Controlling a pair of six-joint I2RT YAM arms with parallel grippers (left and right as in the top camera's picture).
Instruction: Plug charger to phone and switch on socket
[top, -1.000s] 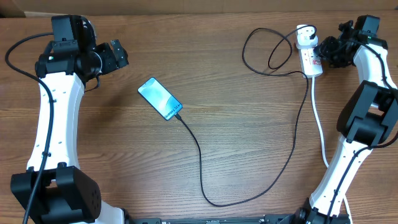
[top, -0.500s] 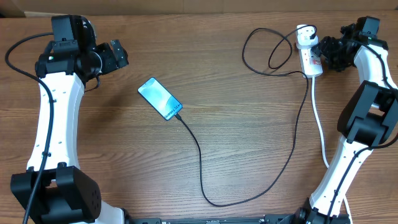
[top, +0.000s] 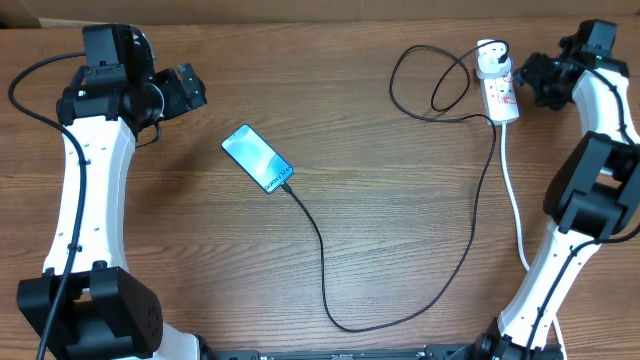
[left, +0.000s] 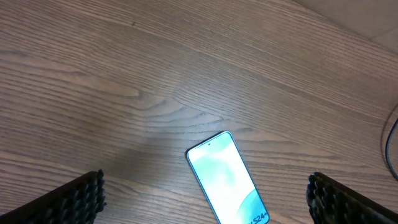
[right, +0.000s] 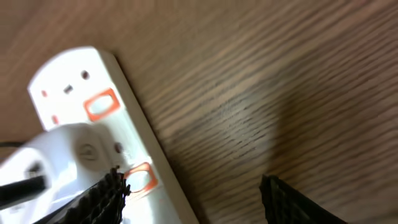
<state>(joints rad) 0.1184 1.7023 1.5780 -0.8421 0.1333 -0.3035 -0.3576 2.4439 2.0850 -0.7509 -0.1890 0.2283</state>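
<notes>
The phone (top: 258, 158) lies screen-up at centre left, glowing blue-teal; it also shows in the left wrist view (left: 227, 177). The black charger cable (top: 330, 290) runs from the phone's lower end, loops across the table and ends in the white plug adapter (top: 490, 58) seated in the socket strip (top: 501, 95). In the right wrist view the strip (right: 93, 124) shows orange-framed switches, with the adapter (right: 56, 155) on it. My right gripper (top: 530, 78) is open just right of the strip, one finger by a switch (right: 142, 178). My left gripper (top: 190, 88) is open above the table, up-left of the phone.
The strip's thick white cord (top: 515, 200) trails down the right side toward the front edge. The wooden table (top: 380, 200) carries only these items. Both white arms stand along the left and right edges.
My right gripper has shifted slightly right and up, away from the strip. The left arm, phone and cable have not moved.
</notes>
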